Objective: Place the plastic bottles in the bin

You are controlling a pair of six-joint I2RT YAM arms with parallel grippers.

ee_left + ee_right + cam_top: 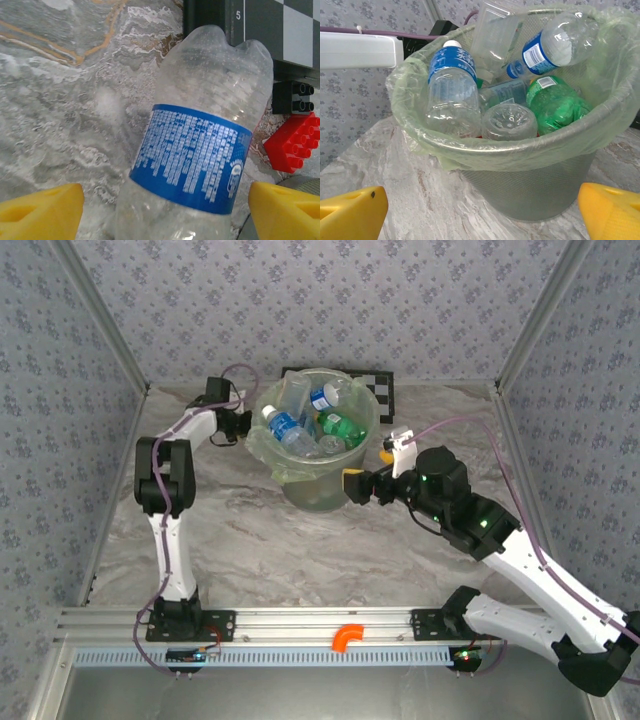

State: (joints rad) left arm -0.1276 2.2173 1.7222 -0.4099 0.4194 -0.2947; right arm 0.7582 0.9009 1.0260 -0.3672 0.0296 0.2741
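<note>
Bottle [197, 135] sits loose between the open left jaws, desk [60, 125] beneath; dropped here, it could miss the bin [310, 490]. Right jaws gape wide, empty.

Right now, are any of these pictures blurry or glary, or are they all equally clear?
Top external: even, soft light, no harsh shadows, the bin fairly sharp. Left wrist: the blue-labelled bottle is so close that its print smears, and the left gripper's yellow fingertips are soft. Right wrist: the bottles in the bin look crisp, while the right gripper's yellow fingertips blur.
</note>
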